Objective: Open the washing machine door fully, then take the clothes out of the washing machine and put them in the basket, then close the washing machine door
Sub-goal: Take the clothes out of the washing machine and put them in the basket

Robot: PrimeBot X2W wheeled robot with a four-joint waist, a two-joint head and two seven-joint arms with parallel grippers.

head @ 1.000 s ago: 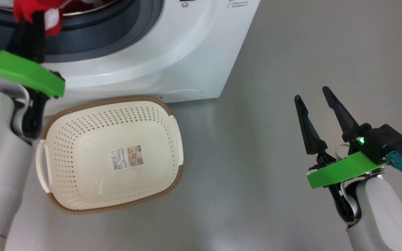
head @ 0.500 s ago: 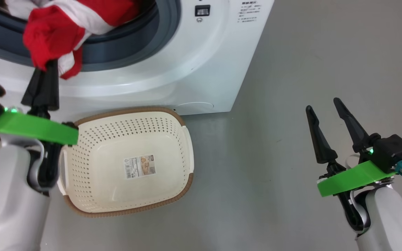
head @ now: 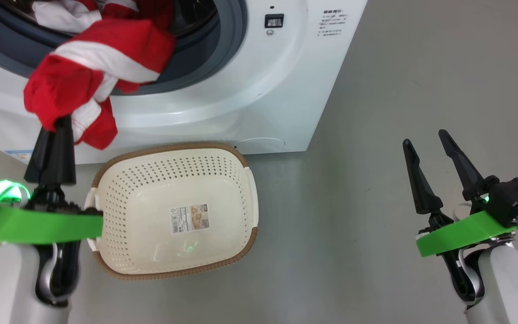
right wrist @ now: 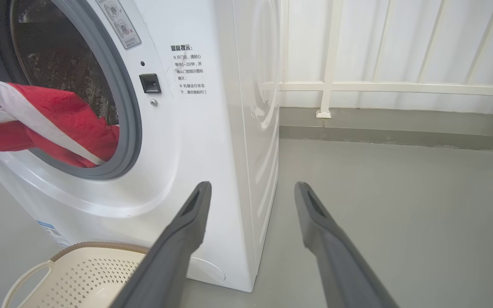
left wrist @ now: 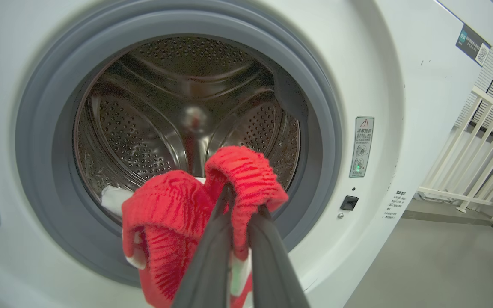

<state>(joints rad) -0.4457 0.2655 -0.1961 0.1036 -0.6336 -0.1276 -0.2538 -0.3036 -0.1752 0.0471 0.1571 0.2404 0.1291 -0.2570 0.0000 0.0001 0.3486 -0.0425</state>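
One step of three is looking done, with the drum mouth standing open. Nearest, the right jaws are gaping idle and the basket is sitting empty before the washing machine. Beyond, the left jaws are pinching the clothes, which are trailing out over the gasket, leaving the basket drop and door closing.

The basket sits on the floor just before the washing machine; the clothes trail out of it, above the basket's left end, in the left pincer; the right pincer hangs well apart, rightward.
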